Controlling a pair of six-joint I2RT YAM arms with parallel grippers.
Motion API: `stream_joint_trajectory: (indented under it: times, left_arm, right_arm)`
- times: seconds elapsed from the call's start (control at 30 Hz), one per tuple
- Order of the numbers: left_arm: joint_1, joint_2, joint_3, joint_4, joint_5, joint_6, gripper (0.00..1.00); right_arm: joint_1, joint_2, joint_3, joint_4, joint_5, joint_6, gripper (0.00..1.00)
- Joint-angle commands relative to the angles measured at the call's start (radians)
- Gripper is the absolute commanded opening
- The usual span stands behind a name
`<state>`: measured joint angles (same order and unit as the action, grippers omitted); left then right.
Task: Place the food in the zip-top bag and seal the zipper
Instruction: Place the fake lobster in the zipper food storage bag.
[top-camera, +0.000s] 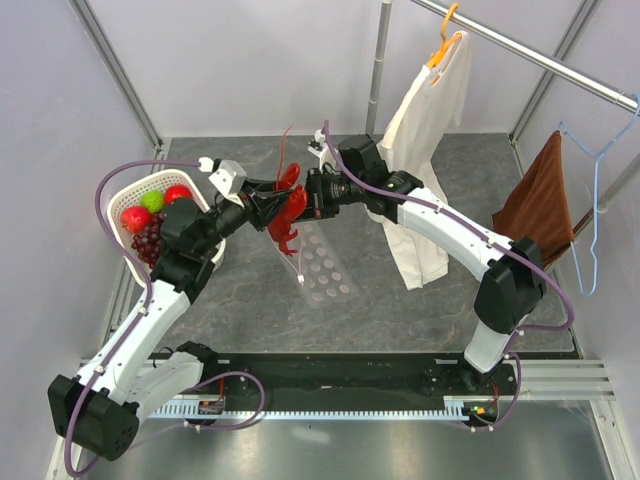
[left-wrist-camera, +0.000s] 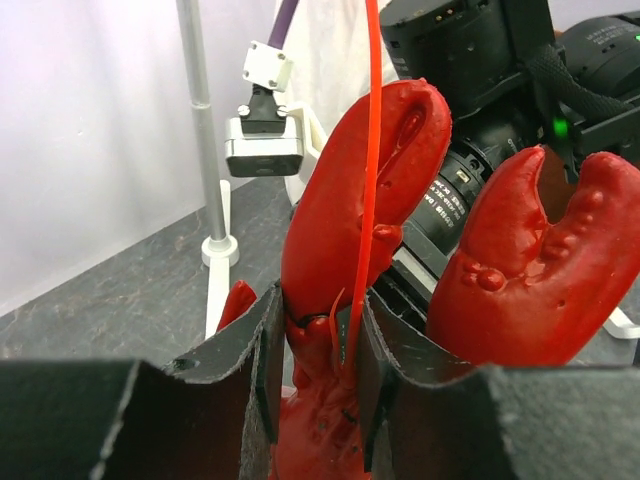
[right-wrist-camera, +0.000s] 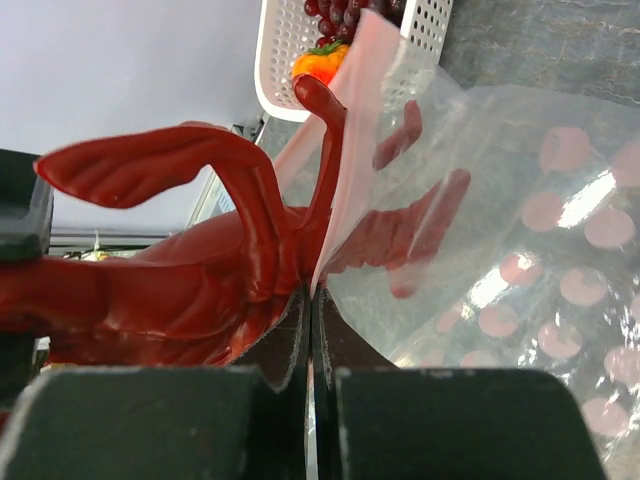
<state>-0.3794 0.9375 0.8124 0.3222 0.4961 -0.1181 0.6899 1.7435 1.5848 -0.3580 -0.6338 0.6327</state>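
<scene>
the left gripper (top-camera: 262, 208) was clamped on a red toy lobster (top-camera: 290, 215), held up above the table (top-camera: 420, 300) near the middle of the workspace. in the left wrist view its fingers (left-wrist-camera: 262, 370) pressed the lobster's body from both sides, with the two big claws standing up beyond the tips and a thin red feeler running straight up.

the right gripper (top-camera: 305, 195) met it from the other side, just beside the lobster. its jaws were closed on the top edge of the bag (top-camera: 325, 265), with only the thin film between them. the bag hung down from that grip, and its lower end lay on the table. the pink zipper (right-wrist-camera: 350, 120) ran up and away from the jaws along the bag's edge, and it was not sealed there. part of the lobster showed through the clear dotted film; i could not tell whether it was inside the bag or only behind it.

the rest of the food sat in the white basket (top-camera: 140, 185) at the far left, well apart from the bag: an apple (top-camera: 178, 193), a green piece (top-camera: 152, 200), grapes (top-camera: 150, 240) and an orange (right-wrist-camera: 318, 62) bell pepper. a cream shirt (top-camera: 425, 130) hung behind the right arm.
</scene>
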Motion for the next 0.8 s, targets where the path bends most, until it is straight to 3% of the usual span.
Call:
stream_joint_trajectory:
  times: [0.0,0.17,0.27,0.3,0.33,0.57,0.77]
  left_arm:
    - [-0.004,-0.026,0.031,0.023,0.004,-0.103,0.10]
    - [-0.007,-0.017,0.031,-0.027,0.019,-0.169,0.09]
    - [-0.007,-0.032,-0.012,-0.026,0.013,-0.132,0.16]
    - [-0.007,-0.037,-0.019,-0.026,0.003,-0.121,0.30]
    - [-0.007,-0.040,-0.019,-0.031,-0.013,-0.106,0.36]
    - [-0.006,-0.060,0.091,-0.275,-0.051,-0.094,0.70]
    - [0.000,-0.160,0.110,-0.412,-0.165,-0.149,0.73]
  right_arm:
    - [-0.004,-0.049,0.024,0.080,-0.044,0.010,0.00]
    - [-0.006,-0.039,0.038,0.099,-0.058,0.027,0.00]
    - [-0.007,-0.042,0.050,0.099,-0.061,0.028,0.00]
    - [-0.009,-0.044,0.053,0.100,-0.064,0.028,0.00]
    - [-0.009,-0.047,0.058,0.099,-0.067,0.028,0.00]
    - [-0.023,-0.052,0.070,0.100,-0.081,0.038,0.00]
    - [-0.036,-0.067,0.063,0.103,-0.087,0.047,0.00]
